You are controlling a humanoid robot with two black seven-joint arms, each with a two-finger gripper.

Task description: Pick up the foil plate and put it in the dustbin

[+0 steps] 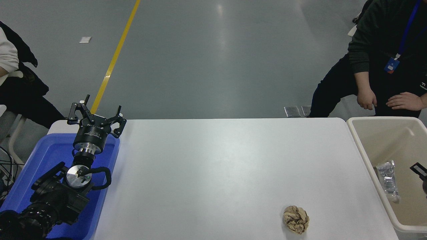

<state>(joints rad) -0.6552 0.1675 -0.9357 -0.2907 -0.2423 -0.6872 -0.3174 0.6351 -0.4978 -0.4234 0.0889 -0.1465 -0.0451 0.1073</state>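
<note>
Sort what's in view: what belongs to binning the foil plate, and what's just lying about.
Job:
foil plate, lying inside the dustbin
dustbin
right gripper, at the picture's right edge over the dustbin

Lying about:
paper ball on the table
blue tub
left gripper, parked above the blue tub
</note>
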